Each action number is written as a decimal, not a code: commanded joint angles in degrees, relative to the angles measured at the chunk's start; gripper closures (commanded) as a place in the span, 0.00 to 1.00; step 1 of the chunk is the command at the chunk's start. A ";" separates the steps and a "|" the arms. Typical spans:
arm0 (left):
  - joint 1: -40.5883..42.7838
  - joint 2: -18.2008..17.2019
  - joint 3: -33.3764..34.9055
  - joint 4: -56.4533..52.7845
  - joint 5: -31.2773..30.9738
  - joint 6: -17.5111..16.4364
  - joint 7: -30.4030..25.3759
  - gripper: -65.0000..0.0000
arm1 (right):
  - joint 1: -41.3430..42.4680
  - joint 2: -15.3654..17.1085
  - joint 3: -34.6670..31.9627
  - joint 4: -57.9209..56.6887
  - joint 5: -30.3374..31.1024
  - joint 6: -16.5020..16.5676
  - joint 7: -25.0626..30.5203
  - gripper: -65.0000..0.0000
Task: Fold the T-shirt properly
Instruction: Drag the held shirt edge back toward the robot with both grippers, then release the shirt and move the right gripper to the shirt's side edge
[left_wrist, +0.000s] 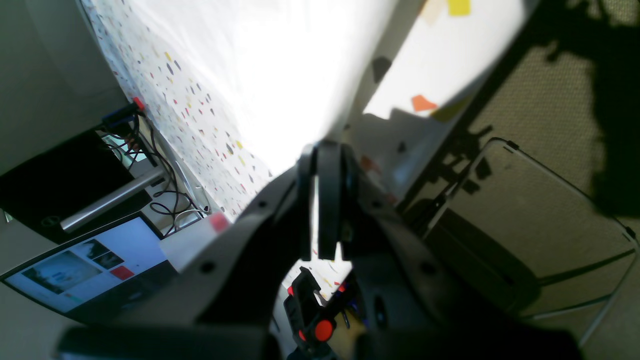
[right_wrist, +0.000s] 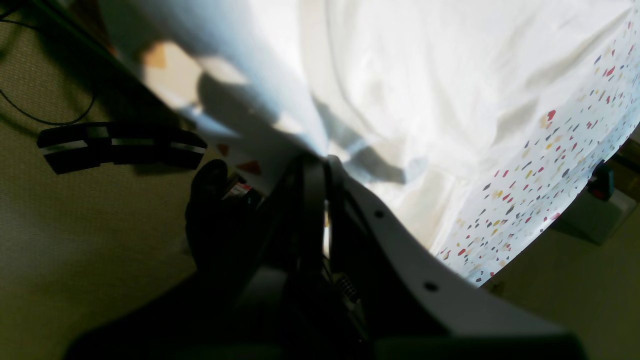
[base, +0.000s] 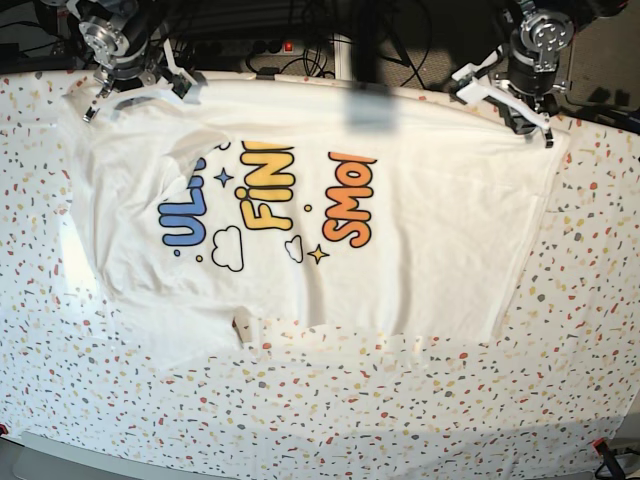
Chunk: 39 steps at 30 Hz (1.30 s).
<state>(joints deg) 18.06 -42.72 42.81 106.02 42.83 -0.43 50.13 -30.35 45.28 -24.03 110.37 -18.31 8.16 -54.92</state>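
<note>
Two orange-handled clamps (base: 607, 452) grip the near edge of the white speckled terrazzo tabletop (base: 330, 420), one cut off at 8 o'clock. Farther back, the large white printed T-shirt (base: 300, 220) lies spread print-up, long axis running 3 to 9 o'clock, its lettering sideways. At the far edge, cloth folds hide part of "ULTRA". The black left gripper (left_wrist: 322, 150) and right gripper (right_wrist: 317, 162) each pinch the shirt's far edge, jaws closed. Cables (base: 300, 40) tangle beyond.
</note>
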 joint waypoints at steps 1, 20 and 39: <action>-0.11 -0.81 -0.44 0.81 1.05 0.68 0.61 1.00 | 0.04 0.92 0.39 0.66 -1.01 -0.50 0.24 1.00; 0.02 -0.83 -0.44 0.87 -0.48 0.66 4.50 0.80 | -0.28 0.92 0.39 0.92 0.74 -0.04 -0.46 0.62; 2.75 -1.42 -0.44 13.55 -0.59 0.79 12.04 0.80 | -6.67 1.05 0.39 16.39 6.49 5.40 0.22 0.62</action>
<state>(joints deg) 20.99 -43.51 42.74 118.58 40.69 -0.34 62.50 -37.01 45.56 -24.03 125.82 -11.16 14.02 -54.92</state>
